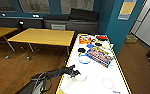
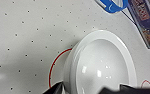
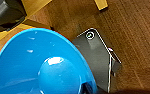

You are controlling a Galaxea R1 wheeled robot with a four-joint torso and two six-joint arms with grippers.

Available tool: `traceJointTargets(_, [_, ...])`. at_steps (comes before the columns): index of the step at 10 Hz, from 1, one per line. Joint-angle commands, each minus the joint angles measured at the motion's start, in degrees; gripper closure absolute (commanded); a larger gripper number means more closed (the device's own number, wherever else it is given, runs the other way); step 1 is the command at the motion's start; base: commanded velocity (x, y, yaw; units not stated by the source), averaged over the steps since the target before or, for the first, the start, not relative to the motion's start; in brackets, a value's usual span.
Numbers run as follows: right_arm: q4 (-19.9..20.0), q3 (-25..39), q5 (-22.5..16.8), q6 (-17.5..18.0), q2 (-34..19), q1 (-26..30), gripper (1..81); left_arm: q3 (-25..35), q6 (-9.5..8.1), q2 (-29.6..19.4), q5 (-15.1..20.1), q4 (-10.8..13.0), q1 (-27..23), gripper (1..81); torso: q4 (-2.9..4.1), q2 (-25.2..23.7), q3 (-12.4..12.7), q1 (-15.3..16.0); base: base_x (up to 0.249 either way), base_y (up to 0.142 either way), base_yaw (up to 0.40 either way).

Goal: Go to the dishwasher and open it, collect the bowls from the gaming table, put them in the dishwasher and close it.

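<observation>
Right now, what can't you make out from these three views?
- Left gripper: in the head view it sits at the white bowl; in the left wrist view the frame edge cuts off its fingers, so grip unclear.
- Blue bowl: large in the right wrist view, cut off by the edge; its hold can't be told.
- Colourful box on the white table: print too blurred to read.

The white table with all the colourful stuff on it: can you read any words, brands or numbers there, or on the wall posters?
Nothing reads as a legible word or number.
Colourful box on the white table: printed lettering, too blurred to read.
Red and yellow packet: print blurred, unreadable.
Yellow wall poster: too small to read.
White bowl and blue bowl: no text visible.
</observation>
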Motion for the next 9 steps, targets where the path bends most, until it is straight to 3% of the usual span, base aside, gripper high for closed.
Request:
traceJointTargets(1, [-1.3, -0.4, -4.7, 0.0, -2.2, 1.8, 81.1, 0.3, 0.15, 0.9, 2.0, 0.1, -7.1, 1.0, 0.00, 0.0, 0.0, 0.0, 0.000, 0.000, 0.000])
traceJointTargets(2, [-1.3, -0.4, -4.8, -0.1, -2.2, 2.2, 81.1, 0.3, 0.41, 1.0, 2.0, 0.2, -6.3, 1.0, 0.00, 0.0, 0.0, 0.0, 0.000, 0.000, 0.000])
traceJointTargets(4, [-1.2, -0.4, -5.3, 0.0, -2.2, 2.7, 81.1, 0.3, 0.41, 1.5, 2.0, 2.5, -5.1, 1.0, 0.00, 0.0, 0.0, 0.0, 0.000, 0.000, 0.000])
traceJointTargets(5, [-1.2, -0.4, -5.7, 0.0, -2.0, 3.0, 81.1, 0.7, 0.59, 1.7, 2.1, 4.8, -4.8, 1.0, 0.00, 0.0, 0.0, 0.0, 0.000, 0.000, 0.000])
traceJointTargets(6, [-1.1, -0.5, -6.0, 0.0, -1.9, 3.2, 81.1, 1.0, 0.50, 1.9, 3.3, 6.4, -4.8, 81.1, 0.00, 0.0, 0.0, 0.0, 0.000, 0.000, 0.000])
traceJointTargets(9, [-1.2, -1.0, -6.1, 0.2, -1.8, 3.2, 81.1, 8.9, 0.59, -1.0, 3.6, 6.6, -6.0, 81.1, 0.00, 0.0, 0.0, 0.0, 0.000, 0.000, 0.000])
